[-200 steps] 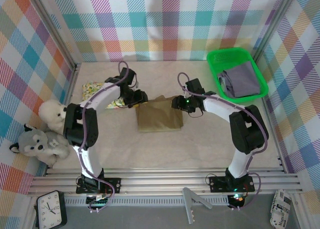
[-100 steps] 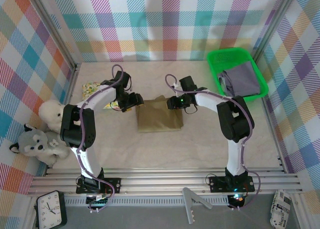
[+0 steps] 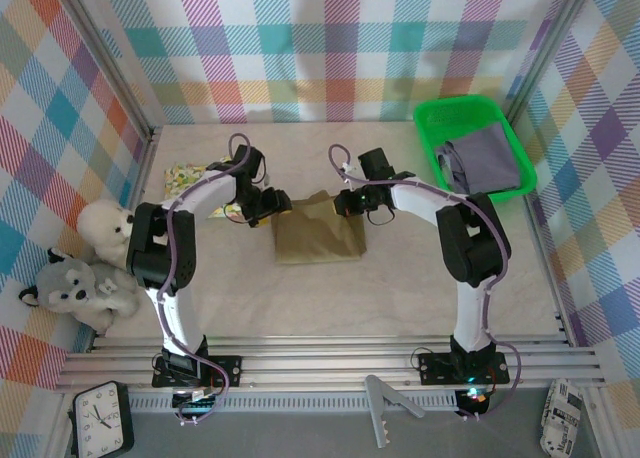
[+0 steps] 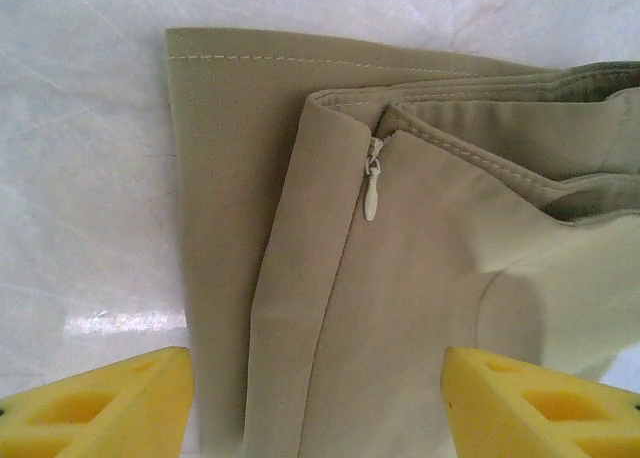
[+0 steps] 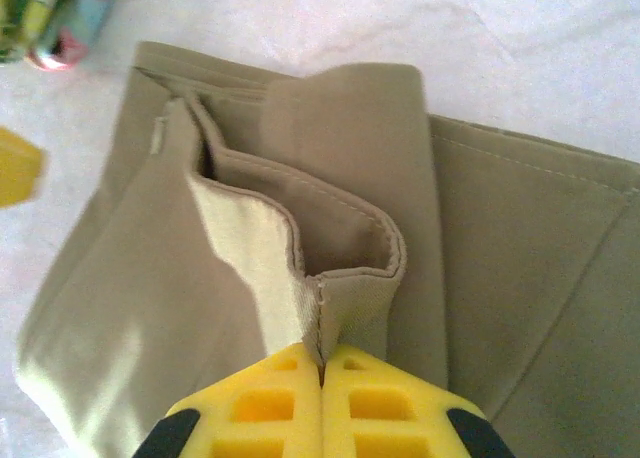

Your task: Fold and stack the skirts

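Note:
An olive-khaki skirt (image 3: 318, 236) lies folded mid-table. My right gripper (image 3: 345, 204) is at its far right corner, shut on a raised fold of the waistband (image 5: 350, 278), pinched between the yellow fingertips (image 5: 270, 398). My left gripper (image 3: 276, 206) hovers open at the skirt's far left corner. Its yellow fingers (image 4: 100, 408) straddle the layered edge near the zipper pull (image 4: 372, 190), with nothing held. A folded floral skirt (image 3: 186, 178) lies at the far left. A lavender-grey skirt (image 3: 487, 161) sits in the tray.
The green plastic tray (image 3: 440, 114) stands at the back right. A white plush (image 3: 104, 228) and a grey plush (image 3: 72, 290) sit along the left edge. Bare tabletop stretches in front of the olive skirt.
My right gripper moved left to the skirt's far corner and closed on the waistband fold. My left gripper opened a little wider and shifted slightly at the left corner.

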Robot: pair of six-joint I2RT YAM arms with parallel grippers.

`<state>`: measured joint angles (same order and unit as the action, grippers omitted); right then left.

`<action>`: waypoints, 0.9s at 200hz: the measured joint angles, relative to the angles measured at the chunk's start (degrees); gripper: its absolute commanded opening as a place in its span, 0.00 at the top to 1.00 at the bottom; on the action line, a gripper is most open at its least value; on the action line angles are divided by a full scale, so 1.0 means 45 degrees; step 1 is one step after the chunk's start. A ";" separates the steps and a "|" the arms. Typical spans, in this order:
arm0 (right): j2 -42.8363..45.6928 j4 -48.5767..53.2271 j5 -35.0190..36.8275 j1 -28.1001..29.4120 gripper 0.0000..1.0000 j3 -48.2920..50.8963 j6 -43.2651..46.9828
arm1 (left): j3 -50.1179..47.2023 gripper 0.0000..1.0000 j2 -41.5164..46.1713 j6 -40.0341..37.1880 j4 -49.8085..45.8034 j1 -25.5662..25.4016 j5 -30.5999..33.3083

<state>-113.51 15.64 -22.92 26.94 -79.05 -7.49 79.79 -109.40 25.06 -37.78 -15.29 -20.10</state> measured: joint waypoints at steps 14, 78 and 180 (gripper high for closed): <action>0.0053 0.0005 -0.0282 0.0029 1.00 -0.0262 0.0078 | 0.0029 0.43 -0.0296 0.0010 0.0097 0.0000 0.0000; -0.1243 0.0437 -0.0631 0.0034 0.93 -0.2934 0.0549 | 0.0301 0.74 -0.1234 -0.0209 0.0219 0.0010 0.0393; -0.4235 0.1831 0.0515 0.0034 0.54 -0.6212 0.0525 | -0.0617 1.00 -0.1161 -0.0044 0.1501 0.0277 0.0335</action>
<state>-132.57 23.88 -20.60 27.09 -107.00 -5.13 77.01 -114.63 24.86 -31.03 -14.04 -18.59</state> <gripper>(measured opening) 0.407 0.047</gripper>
